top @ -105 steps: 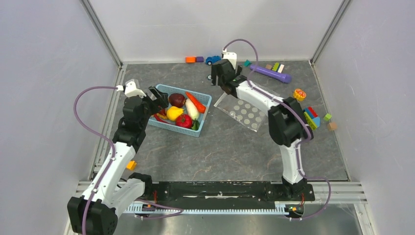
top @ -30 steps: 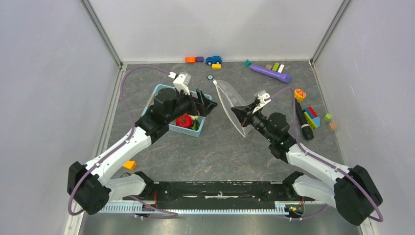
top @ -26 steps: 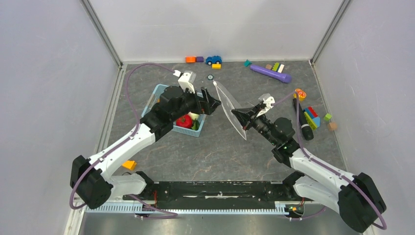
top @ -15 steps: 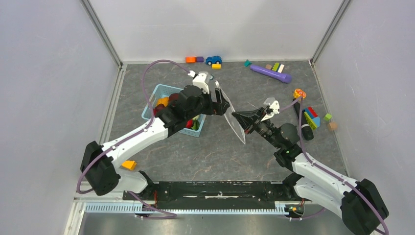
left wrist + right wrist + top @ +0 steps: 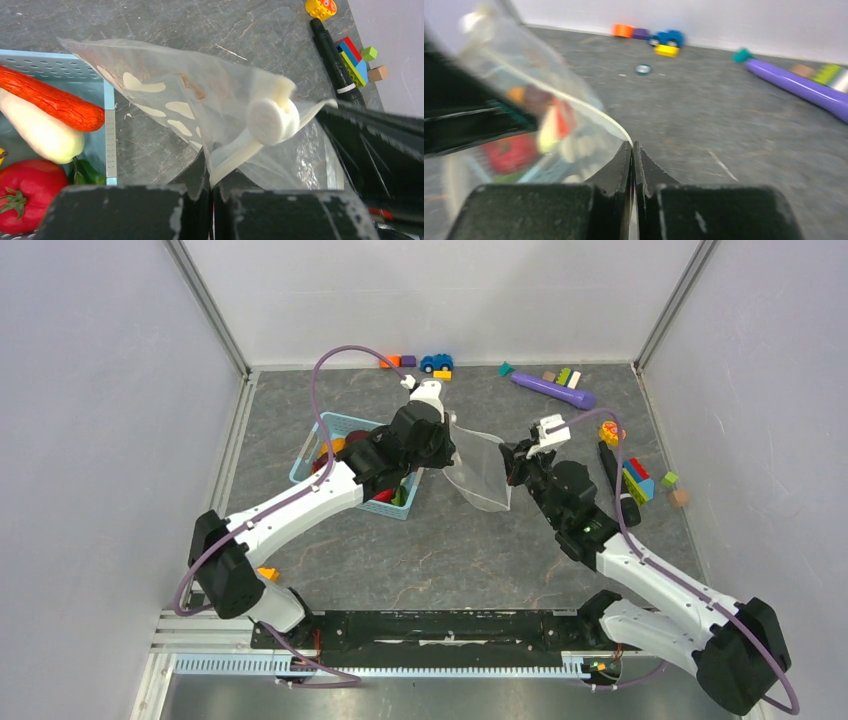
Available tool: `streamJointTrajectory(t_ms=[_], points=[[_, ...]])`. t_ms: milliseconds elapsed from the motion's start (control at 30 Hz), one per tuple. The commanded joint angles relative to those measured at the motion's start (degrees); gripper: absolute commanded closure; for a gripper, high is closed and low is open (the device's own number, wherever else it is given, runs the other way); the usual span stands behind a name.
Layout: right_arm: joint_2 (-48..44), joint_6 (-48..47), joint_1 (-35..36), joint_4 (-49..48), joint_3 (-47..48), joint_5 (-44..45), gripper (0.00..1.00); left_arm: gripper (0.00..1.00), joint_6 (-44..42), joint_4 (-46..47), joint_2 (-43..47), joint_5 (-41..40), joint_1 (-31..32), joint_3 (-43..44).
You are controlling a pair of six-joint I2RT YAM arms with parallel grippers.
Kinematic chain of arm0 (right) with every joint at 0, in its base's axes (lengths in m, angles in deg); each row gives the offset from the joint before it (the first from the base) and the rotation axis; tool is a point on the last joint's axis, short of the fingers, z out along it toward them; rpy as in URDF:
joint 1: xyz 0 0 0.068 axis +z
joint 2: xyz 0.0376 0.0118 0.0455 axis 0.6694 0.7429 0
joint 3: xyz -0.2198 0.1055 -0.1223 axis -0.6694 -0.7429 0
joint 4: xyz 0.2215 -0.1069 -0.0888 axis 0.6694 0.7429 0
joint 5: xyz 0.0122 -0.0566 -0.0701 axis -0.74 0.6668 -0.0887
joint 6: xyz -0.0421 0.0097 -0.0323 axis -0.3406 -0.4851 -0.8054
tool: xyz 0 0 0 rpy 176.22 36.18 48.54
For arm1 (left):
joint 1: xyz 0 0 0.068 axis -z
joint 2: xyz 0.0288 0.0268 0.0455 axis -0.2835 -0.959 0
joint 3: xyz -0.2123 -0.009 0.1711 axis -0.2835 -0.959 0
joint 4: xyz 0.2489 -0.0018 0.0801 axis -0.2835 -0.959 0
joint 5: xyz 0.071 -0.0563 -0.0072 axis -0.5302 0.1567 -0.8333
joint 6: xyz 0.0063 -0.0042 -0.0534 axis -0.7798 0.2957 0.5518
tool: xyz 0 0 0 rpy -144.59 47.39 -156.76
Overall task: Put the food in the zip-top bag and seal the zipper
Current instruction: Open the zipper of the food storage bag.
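While both tools (image 5: 212, 176) (image 5: 632, 151) pinch it, the bag (image 5: 480, 472) sags

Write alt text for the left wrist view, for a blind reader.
The left gripper pinches a clear, pale-dotted plastic zip-top bag near its round white slider tab. Left of it, a light-blue lattice basket holds an orange toy carrot, white radish and red tomato.

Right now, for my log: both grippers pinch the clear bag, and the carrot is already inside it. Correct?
Not the carrot: it lies in the blue basket, per the left wrist view. The left gripper and right gripper do pinch the bag.
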Motion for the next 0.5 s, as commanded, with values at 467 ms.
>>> streamJointTrajectory(t_ms=[467], points=[[0.0,-2.6,0.7,28.8,11.8,35.0,0.78,0.98,-18.0,-8.4,-2.6,-4.0,1.1,14.0]])
